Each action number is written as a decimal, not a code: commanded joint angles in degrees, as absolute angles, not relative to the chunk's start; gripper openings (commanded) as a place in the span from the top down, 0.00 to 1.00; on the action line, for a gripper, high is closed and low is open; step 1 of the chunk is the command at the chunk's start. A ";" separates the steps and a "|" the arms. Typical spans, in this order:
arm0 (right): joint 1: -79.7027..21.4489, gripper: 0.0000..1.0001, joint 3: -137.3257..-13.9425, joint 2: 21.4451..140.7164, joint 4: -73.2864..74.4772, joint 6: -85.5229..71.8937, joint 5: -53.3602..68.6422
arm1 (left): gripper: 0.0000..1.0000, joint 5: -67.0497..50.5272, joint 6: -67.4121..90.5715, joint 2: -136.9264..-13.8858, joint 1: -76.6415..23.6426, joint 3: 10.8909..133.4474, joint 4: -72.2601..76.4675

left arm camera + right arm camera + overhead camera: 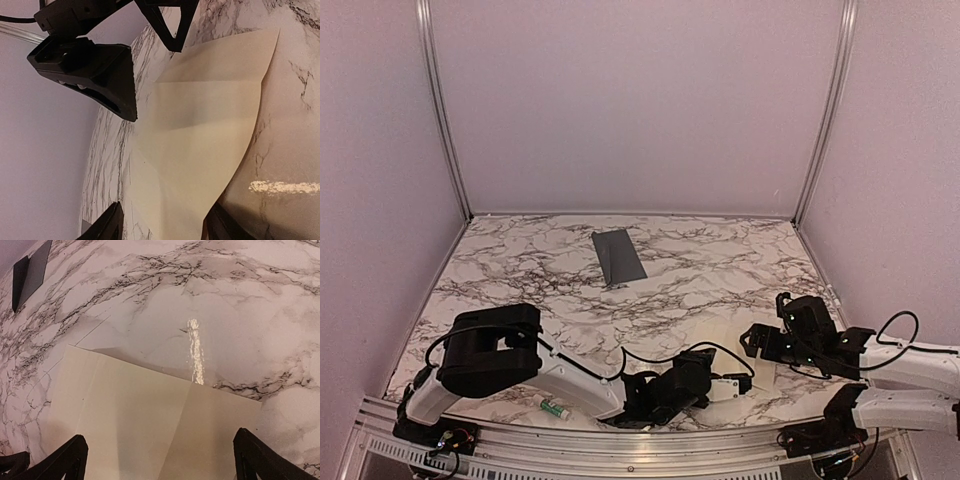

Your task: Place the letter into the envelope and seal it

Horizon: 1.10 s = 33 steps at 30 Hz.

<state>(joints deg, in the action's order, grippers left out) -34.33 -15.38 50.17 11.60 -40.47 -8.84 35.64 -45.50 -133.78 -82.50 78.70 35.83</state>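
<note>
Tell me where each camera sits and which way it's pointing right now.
Top external: high behind, looking down over the marble table, envelope far centre; left arm and right arm show.
Left wrist: low, rolled sideways, looking across the letter; own fingertips at bottom, the right arm's jaws opposite.
Right wrist: above the letter, facing the far envelope; own fingertips at bottom.
Shared: both wrist views hold the letter.

Robot lab cell: marble-print table (720, 270), plain panel walls (640, 100), aluminium corner posts (444, 110).
</note>
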 commanded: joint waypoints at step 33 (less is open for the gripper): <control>-33.86 0.01 -29.15 42.13 16.91 -31.96 -2.15 | 1.00 36.09 -58.41 -122.44 -81.50 64.79 62.16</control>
<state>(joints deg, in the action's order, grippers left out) -34.33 -24.40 44.21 14.68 -35.86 -4.19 35.99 -59.77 -129.40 -81.80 67.88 58.30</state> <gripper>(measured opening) 0.985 0.005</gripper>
